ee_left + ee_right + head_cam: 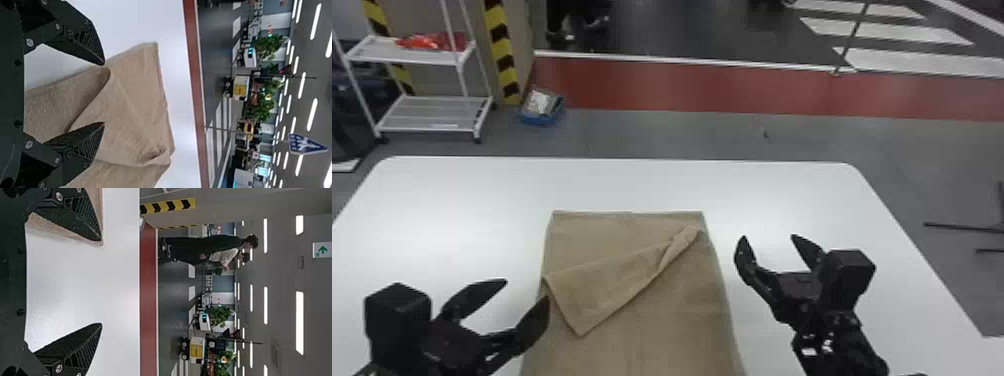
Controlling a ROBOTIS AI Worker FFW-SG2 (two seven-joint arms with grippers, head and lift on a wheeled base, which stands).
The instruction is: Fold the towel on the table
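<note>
At lower left, spread left gripper (526,290) is nearer to the towel flap (612,285), lying rightward; right gripper (768,237), mid-right, also spread

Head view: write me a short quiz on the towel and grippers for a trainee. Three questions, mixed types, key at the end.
1. Multiple choice. How does the towel lie?
A) rolled into a tube
B) spread out, with a flap folded over on top
C) heaped in a ball

2. True or false: the right gripper is beside the towel with its fingers apart.

3. Fill in, by the head view: the bunched end of the flap lies near the towel's far ____ corner.

Key: 1 B; 2 true; 3 right.
</note>
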